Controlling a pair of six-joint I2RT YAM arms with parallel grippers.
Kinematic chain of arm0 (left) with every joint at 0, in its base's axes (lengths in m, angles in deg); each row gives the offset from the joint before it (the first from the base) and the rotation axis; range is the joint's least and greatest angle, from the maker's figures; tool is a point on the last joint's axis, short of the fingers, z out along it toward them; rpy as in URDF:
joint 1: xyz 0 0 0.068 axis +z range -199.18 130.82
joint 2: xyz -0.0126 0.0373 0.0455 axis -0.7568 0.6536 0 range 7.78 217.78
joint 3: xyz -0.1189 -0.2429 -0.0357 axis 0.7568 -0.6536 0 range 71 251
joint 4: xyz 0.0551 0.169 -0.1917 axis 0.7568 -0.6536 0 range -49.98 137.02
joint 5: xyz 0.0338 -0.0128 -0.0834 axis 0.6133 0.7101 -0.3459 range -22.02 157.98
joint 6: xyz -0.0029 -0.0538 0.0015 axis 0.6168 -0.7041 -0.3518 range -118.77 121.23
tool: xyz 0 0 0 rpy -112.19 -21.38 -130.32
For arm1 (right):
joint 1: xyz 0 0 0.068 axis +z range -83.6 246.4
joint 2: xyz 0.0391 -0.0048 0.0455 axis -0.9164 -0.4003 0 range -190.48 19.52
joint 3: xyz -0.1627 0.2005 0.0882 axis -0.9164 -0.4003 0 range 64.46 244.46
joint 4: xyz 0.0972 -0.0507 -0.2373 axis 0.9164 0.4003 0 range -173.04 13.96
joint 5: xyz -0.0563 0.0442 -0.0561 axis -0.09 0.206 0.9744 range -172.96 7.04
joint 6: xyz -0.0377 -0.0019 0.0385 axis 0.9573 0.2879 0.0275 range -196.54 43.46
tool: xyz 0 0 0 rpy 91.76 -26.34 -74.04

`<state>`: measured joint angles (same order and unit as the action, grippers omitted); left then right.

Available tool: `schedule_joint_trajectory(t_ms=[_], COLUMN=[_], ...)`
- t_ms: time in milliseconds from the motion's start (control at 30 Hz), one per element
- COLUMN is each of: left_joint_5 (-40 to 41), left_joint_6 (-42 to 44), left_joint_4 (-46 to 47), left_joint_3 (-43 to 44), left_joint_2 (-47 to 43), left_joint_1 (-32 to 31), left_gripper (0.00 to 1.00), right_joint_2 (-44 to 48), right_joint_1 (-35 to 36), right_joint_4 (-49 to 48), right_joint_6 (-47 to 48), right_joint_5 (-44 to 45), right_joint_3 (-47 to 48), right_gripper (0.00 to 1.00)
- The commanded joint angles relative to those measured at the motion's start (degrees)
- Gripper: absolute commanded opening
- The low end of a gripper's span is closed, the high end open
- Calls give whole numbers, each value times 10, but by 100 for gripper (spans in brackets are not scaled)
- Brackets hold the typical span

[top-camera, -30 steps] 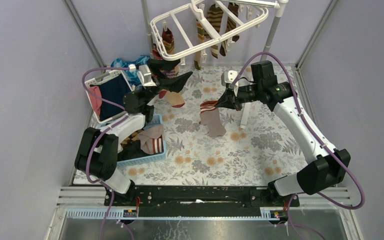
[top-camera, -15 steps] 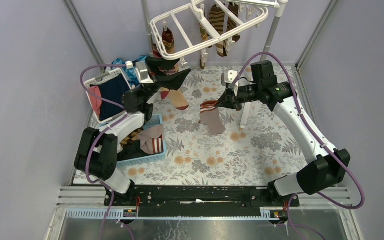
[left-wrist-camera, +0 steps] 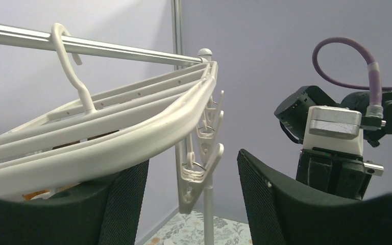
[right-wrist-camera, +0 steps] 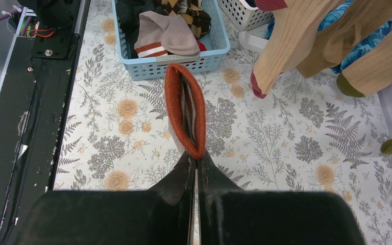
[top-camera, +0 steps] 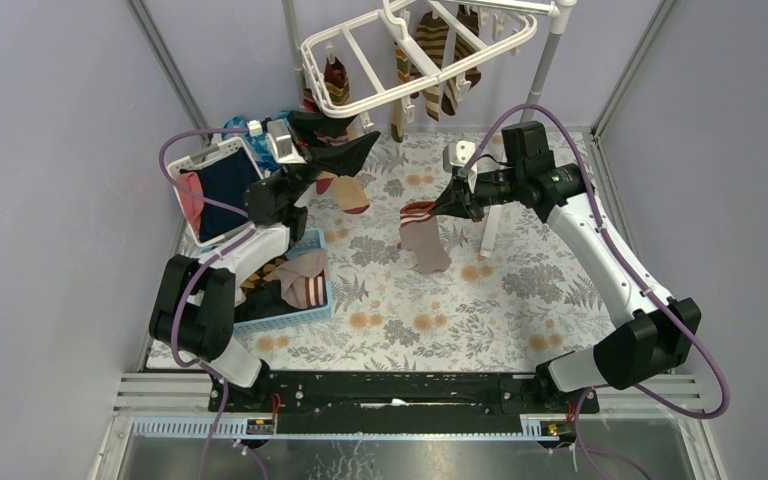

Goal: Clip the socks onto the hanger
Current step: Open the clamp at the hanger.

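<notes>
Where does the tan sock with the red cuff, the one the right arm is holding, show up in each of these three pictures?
Top view: the sock hangs mid-picture from the right gripper.
Left wrist view: not in it.
Right wrist view: the sock is at centre, its red cuff pinched.
Shared landmark: the flowered table cover, in all three.

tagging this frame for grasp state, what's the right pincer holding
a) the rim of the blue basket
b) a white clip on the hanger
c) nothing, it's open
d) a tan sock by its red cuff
d: the right pincer is shut on the tan sock at its red cuff, and the rest of the sock hangs below it in the top view.
</notes>
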<state>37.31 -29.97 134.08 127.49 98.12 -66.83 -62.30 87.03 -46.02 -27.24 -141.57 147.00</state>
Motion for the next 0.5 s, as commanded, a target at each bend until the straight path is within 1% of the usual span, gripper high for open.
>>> schedule_joint_trajectory(t_ms=[0,133,467], left_joint_5=[48,63,68], left_joint_6=[17,40,20], left_joint_4=[40,41,43], left_joint_3=[1,-4,0], left_joint_2=[-13,-15,-11], left_joint_1=[-14,-27,-29], left_gripper=[69,69,67], right_joint_2=[4,5,8], right_joint_1=[2,2,1], right_joint_4=[-1,-1,-2], right_joint_6=[8,8,9], right_joint_5=[-21,-22,-22], right_joint_3=[9,8,5], right_gripper=[0,0,0])
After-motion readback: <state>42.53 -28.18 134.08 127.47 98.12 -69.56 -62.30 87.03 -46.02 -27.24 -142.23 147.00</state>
